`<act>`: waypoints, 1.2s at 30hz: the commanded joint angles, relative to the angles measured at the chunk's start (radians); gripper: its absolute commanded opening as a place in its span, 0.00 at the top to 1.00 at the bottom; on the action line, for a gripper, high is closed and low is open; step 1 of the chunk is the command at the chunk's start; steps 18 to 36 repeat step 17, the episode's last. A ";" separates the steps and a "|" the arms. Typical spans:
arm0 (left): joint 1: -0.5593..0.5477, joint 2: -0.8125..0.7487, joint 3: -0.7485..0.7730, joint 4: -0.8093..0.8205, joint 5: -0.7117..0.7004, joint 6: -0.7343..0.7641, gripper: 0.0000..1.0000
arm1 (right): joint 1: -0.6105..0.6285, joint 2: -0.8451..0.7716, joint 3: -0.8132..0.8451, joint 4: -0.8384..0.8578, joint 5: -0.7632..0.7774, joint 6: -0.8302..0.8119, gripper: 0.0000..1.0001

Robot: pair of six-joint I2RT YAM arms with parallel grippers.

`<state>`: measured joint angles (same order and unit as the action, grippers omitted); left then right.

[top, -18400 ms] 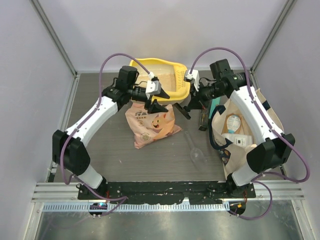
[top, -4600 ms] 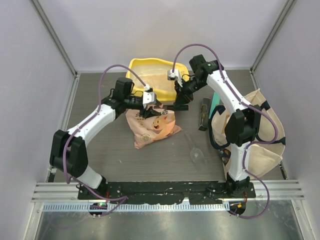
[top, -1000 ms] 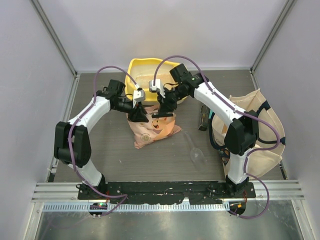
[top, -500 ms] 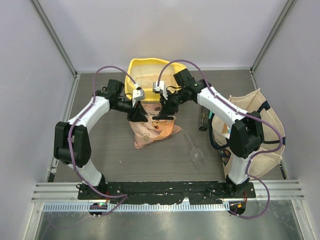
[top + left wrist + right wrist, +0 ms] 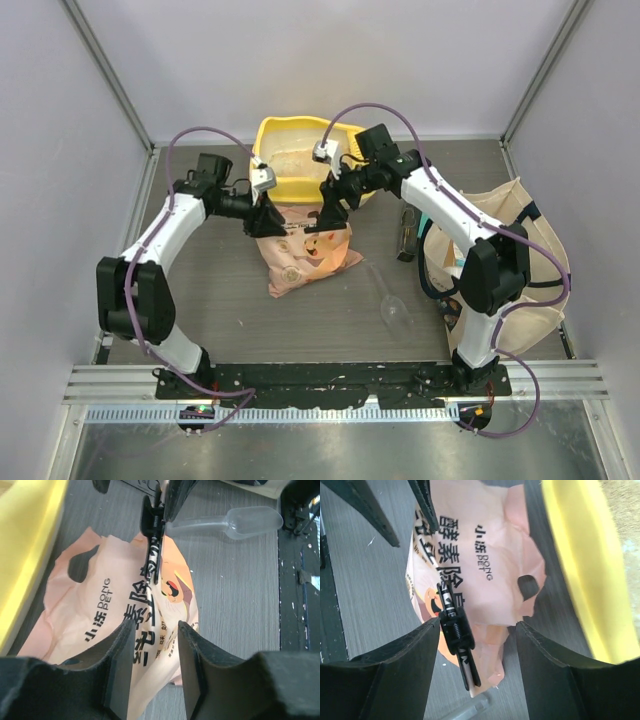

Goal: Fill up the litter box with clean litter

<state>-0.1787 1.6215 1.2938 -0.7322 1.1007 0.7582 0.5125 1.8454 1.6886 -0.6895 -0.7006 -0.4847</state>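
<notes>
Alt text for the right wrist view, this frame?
The right gripper holds its black fingers open over a peach-orange plastic litter bag printed with dark characters, lying on the grey table, a black spring clip on the bag between the fingers. The rim of the large yellow plastic litter box curves down the right side.

Black clip [image 5: 454,627] atop litter bag [image 5: 480,555]

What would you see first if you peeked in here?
A peach-orange bag with a cartoon animal face lies mid-table. The left gripper and right gripper hang open over its top end. Just behind it sits a big yellow litter box.
</notes>
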 commanded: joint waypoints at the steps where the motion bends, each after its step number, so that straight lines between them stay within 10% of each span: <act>1: 0.039 -0.099 -0.005 0.104 0.007 -0.147 0.55 | -0.023 -0.069 0.103 0.053 0.073 0.112 0.32; 9: 0.108 -0.261 -0.194 0.557 -0.309 -0.597 0.30 | -0.028 -0.042 0.141 0.084 0.822 0.483 0.26; 11: 0.133 -0.285 -0.235 0.635 -0.382 -0.664 0.01 | -0.028 -0.028 0.155 0.067 0.904 0.524 0.25; 36: 0.211 -0.292 -0.248 0.703 -0.551 -0.826 0.00 | -0.028 -0.017 0.155 0.134 0.989 0.519 0.24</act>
